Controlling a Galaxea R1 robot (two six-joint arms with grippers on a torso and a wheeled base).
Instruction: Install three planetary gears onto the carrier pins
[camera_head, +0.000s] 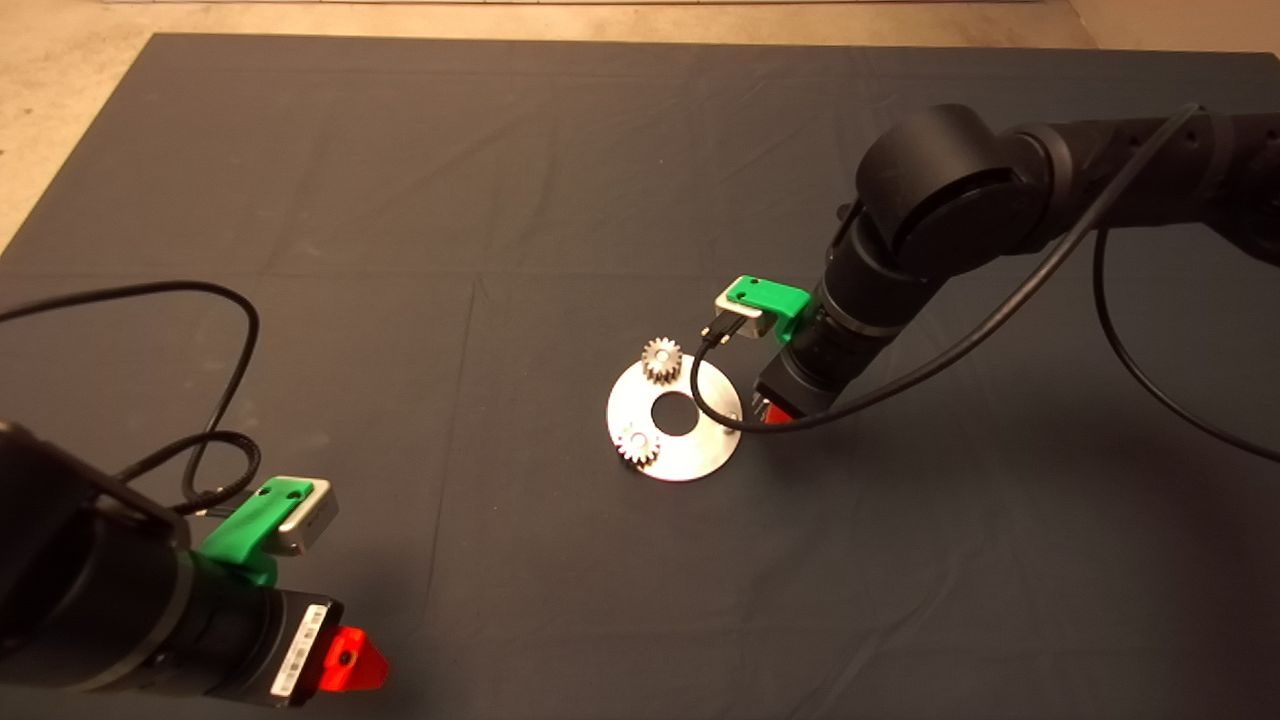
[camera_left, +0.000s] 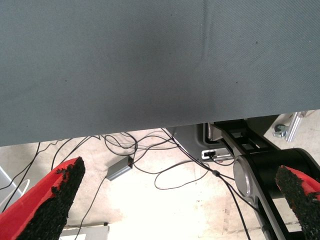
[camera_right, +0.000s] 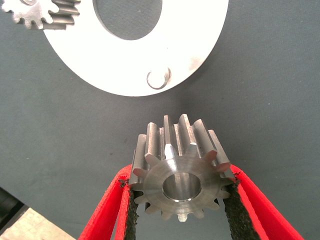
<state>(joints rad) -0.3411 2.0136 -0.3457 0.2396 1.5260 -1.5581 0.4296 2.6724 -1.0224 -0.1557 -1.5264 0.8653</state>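
Silvery metal lay near the middle of the dark mat: a flat ring-shaped disc with a round centre hole. Two small gears were already seated on it, one at the disc's far edge and one at its near-left edge. The third pin stood bare on the disc's right side, a short stud seen end-on in the right wrist view.

The right gripper hung just beside the disc's right edge, its arm coming in from the right side of the mat. Its two red fingers were closed on the third gear, the black pads pressing the toothed rim from either side, with the bore facing the wrist camera. That gear was held clear of the disc, near the bare pin but not on it. In the head view the arm's own body hid most of the fingers and the gear.

The left gripper waited at the mat's near-left corner, well apart from the disc. Its fingers were spread wide with nothing between them. Beyond the mat's edge, its wrist view showed a pale floor with loose black cables and a small grey box.
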